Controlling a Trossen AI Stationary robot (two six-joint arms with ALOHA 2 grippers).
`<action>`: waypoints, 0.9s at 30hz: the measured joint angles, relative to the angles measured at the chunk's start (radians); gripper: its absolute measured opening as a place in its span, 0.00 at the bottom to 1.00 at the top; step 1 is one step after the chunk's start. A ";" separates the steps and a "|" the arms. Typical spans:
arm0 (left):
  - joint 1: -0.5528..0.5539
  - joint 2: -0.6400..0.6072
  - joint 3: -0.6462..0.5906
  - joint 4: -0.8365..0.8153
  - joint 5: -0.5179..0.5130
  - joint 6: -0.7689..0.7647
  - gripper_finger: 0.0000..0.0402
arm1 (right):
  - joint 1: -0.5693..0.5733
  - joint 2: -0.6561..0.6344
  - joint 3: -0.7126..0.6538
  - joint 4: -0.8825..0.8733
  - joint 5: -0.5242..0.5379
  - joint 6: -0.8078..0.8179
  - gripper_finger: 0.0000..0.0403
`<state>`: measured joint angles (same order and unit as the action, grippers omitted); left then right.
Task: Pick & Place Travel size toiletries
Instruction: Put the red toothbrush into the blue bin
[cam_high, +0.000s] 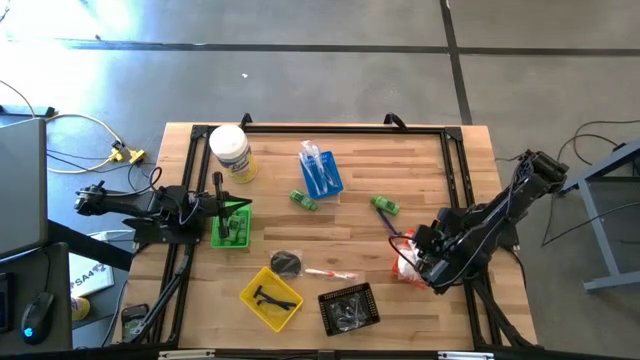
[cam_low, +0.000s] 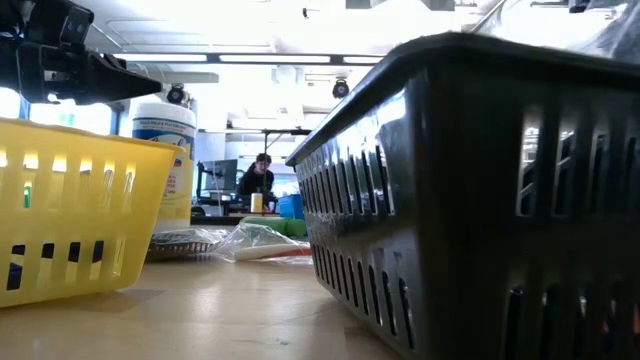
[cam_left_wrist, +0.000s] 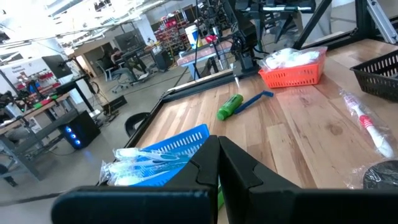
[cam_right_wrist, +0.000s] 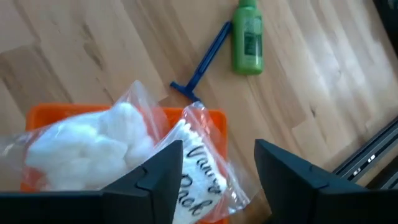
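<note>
The toiletries are partly sorted. White packets in clear bags (cam_right_wrist: 106, 146) already lie in the orange tray (cam_right_wrist: 37, 115) at the table's right side, and the right gripper (cam_right_wrist: 217, 168) hangs directly over that tray with its fingers spread apart and nothing between them; one bag sits just below the gap, so a drop into the tray looks to have been completed.

Left to do, judging by what lies loose on the wood: a green bottle (cam_high: 386, 205) and a blue razor (cam_right_wrist: 202, 62) just beside it near the orange tray, a second green bottle (cam_high: 304, 199) next to the blue tray, a wrapped toothbrush (cam_high: 330, 272) and a dark bagged item (cam_high: 286, 262) between the yellow and black trays.

The blue tray (cam_high: 331, 181) holds clear-wrapped toothbrushes (cam_left_wrist: 140, 163). The yellow tray (cam_high: 252, 296) holds little black pieces (cam_high: 270, 296). The black tray (cam_high: 371, 302) holds dark bits, too small to name. The green tray (cam_high: 240, 222) at the left has green items in it. A white tub (cam_high: 230, 152) stands at the far left corner.

The left gripper (cam_left_wrist: 217, 165) rests over the green tray, fingers clenched together and empty.
</note>
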<state>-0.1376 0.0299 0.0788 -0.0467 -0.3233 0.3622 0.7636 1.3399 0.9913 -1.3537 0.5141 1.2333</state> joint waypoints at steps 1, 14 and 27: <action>0.000 0.000 0.000 0.000 0.000 0.000 0.00 | -0.002 0.000 0.000 0.001 0.009 -0.004 0.48; 0.000 0.000 0.000 0.000 0.000 0.000 0.00 | -0.015 -0.136 -0.001 0.368 0.468 -0.367 0.19; 0.000 0.000 0.000 0.001 0.000 0.026 0.00 | -0.495 -0.222 -0.110 1.277 -0.391 -1.205 0.01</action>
<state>-0.1375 0.0299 0.0788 -0.0456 -0.3233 0.3885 0.2687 1.1175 0.8811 -0.0770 0.1227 0.0279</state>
